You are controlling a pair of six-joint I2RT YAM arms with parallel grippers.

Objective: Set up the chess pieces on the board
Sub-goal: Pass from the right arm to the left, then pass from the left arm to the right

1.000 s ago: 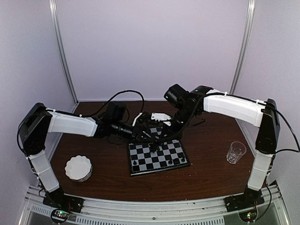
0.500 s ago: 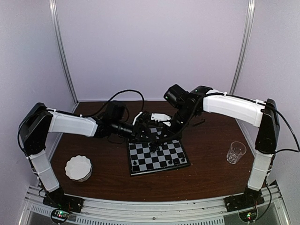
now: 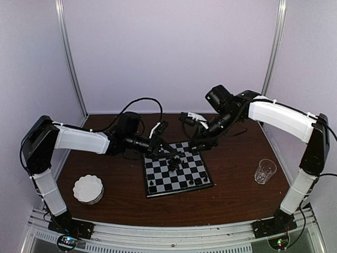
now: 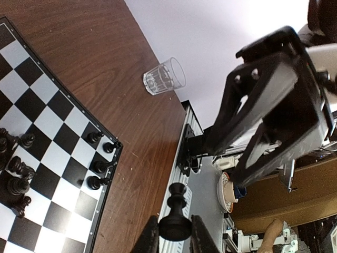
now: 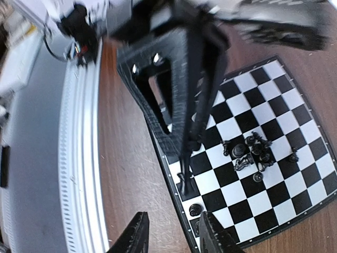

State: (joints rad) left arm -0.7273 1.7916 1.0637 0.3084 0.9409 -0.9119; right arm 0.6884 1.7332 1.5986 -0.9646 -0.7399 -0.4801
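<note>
We see the left gripper (image 4: 176,227) clamped on a single black turned chess piece (image 4: 175,208). The piece stands upright between the two fingers (image 4: 150,236), with its round base pinched and its head clear of the tips. In the top view this gripper (image 3: 169,153) hangs over the far left part of the flat square chessboard (image 3: 158,175), which has black and pale squares and a thin dark rim and lies at the middle of the brown wooden table (image 3: 237,197). The held piece is off the squares.

The right gripper (image 5: 171,232) has its fingers (image 5: 136,235) apart with nothing between them. From above it sits just past the board's far right corner (image 3: 202,146), near the left gripper but not touching it.

The rest of the small black chess pieces stand on the board. A tight cluster (image 3: 174,164) sits around the middle, just below the left gripper. Three (image 3: 197,181) stand along the near edge toward the right corner, and one (image 3: 152,185) by the near left corner. We cannot tell which figure each one is.

A clear glass tumbler (image 3: 265,171) stands near the table's right edge, well apart from the board. A round white scalloped dish (image 3: 88,188) sits toward the near left corner.
</note>
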